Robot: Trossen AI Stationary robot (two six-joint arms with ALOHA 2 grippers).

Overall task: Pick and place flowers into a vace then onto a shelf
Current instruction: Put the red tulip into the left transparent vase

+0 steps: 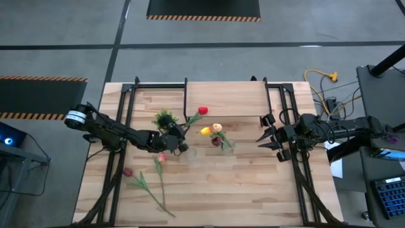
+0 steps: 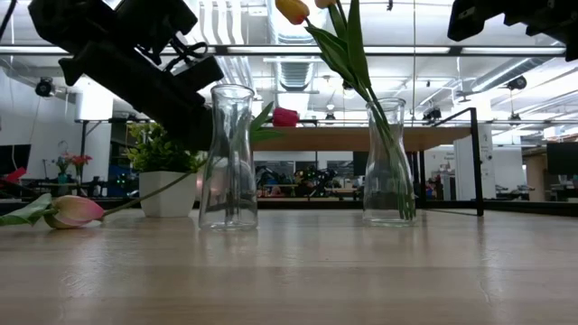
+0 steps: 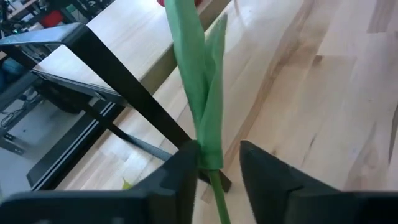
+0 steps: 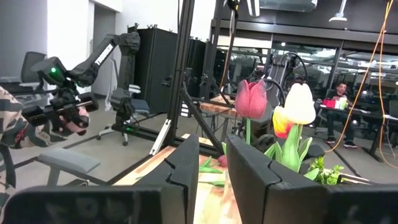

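Observation:
A red tulip (image 1: 202, 111) slants up by the shelf (image 1: 224, 95), and its stem (image 3: 214, 186) runs between the fingers of my left gripper (image 3: 219, 168), which is open; what the tulip rests on is hidden. Beside that gripper stands an empty glass vase (image 2: 228, 158). A second vase (image 2: 388, 162) holds yellow, peach and maroon tulips by their stems. A pink tulip (image 1: 161, 157) and a dark red tulip (image 1: 128, 171) lie flat on the table. My right gripper (image 1: 261, 136) waits at the right, raised, its fingers a little apart with nothing between them. My left gripper has one finger (image 3: 183, 171) against the base of the red tulip's leaf (image 3: 208, 158), low on the stem. The other finger (image 3: 261, 174) stands clear of the stem. The fingers lie across the stem, slanting down from the table's left side.
A small bushy plant in a white pot (image 2: 167, 181) stands just beyond my left gripper. The shelf's black legs (image 3: 124, 81) run close by the tulip stem. Bare tabletop (image 1: 240, 190) spreads toward the near edge at the right.

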